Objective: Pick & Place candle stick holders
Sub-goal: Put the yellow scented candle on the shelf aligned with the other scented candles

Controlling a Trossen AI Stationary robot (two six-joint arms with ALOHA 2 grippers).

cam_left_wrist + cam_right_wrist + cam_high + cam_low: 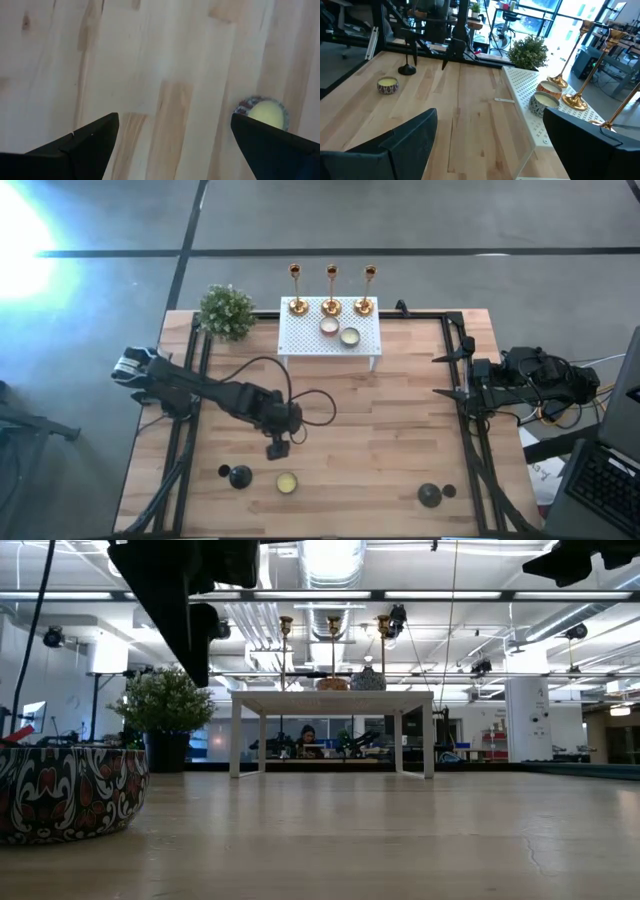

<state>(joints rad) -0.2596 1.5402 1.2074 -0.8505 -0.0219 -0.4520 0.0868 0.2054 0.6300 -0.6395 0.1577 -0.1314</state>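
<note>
Hovering open, left pincer [277,448] sits near black candlestick [240,476].

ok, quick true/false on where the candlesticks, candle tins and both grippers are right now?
1. Three gold candlesticks stand on the white rack. True.
2. The left gripper holds a black candlestick. False: it is open and empty, above bare table near it.
3. Two candle tins sit on the rack. True.
4. The right gripper is shut. False: it is open, waiting at the table's right edge.
5. A third tin sits on the table. True.
</note>
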